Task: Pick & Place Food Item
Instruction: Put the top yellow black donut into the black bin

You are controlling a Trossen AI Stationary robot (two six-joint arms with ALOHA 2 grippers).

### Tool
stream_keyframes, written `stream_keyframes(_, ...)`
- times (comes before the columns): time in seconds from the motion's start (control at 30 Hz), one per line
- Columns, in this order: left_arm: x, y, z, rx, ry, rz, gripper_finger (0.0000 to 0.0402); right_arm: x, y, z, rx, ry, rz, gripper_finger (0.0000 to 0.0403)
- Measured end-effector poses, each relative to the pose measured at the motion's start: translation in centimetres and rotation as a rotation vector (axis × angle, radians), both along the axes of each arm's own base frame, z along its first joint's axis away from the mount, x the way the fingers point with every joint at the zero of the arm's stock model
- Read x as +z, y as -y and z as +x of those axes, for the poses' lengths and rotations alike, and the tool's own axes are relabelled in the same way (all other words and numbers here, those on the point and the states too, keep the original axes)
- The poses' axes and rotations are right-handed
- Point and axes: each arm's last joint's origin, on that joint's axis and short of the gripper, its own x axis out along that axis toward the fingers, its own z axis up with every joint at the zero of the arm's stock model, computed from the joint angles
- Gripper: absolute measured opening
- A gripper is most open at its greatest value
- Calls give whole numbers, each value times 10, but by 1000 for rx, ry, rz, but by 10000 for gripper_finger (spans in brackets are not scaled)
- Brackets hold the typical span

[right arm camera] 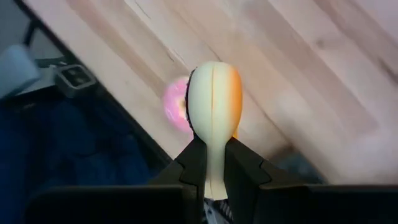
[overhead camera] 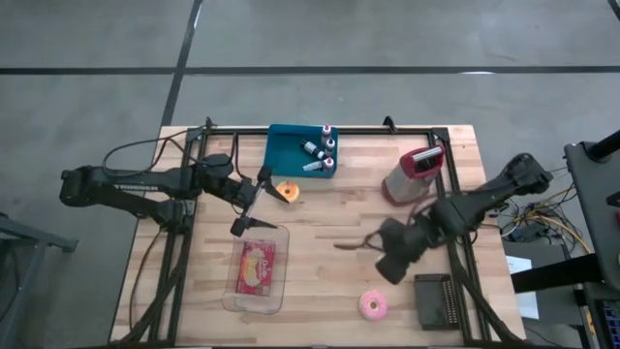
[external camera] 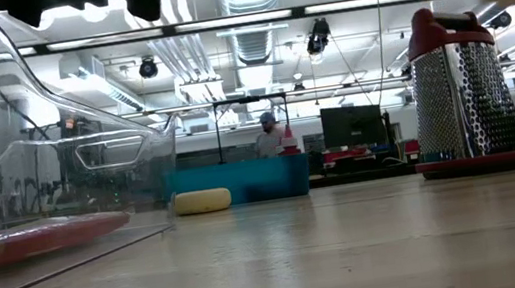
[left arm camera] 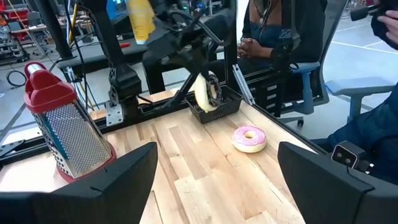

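Observation:
My right gripper [right arm camera: 214, 155] is shut on a pale cream-and-orange food piece [right arm camera: 214, 99]. It hangs above the table's right half [overhead camera: 387, 254], over a pink donut [right arm camera: 174, 102] and beside a black basket [overhead camera: 441, 301]. The left wrist view shows the piece [left arm camera: 202, 93] under the right arm. My left gripper [overhead camera: 247, 211] is open and empty, just off the far rim of a clear container [overhead camera: 257, 267]. A red-and-yellow food item [overhead camera: 258, 266] lies flat in the container. A yellow-orange food piece [overhead camera: 288, 191] lies on the table near the left gripper. My right gripper pinches the food piece's narrow end [right arm camera: 214, 171] between its two fingers [right arm camera: 193, 165]. The wider, rounded end sticks out past the fingertips. The fingers slant down from above. The piece is lifted clear of the table.
A blue bin [overhead camera: 300, 150] with small bottles stands at the far edge. A red-topped metal grater [overhead camera: 412, 174] stands upright at the far right. The pink donut [overhead camera: 373, 305] lies near the front edge. People sit beyond the table [left arm camera: 273, 31].

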Motion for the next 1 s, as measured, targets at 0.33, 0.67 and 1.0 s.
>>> stream_keyframes(0.33,0,0,0,0,0,0,339,-8,-27,-45,-217,-246,-148,38)
stream_keyframes(0.67,0,0,0,0,-2,0,339,-16,-59,-61,-318,-244,-163,38)
stream_keyframes(1.0,0,0,0,0,-1,0,339,-40,-79,-48,-317,-324,-174,38)
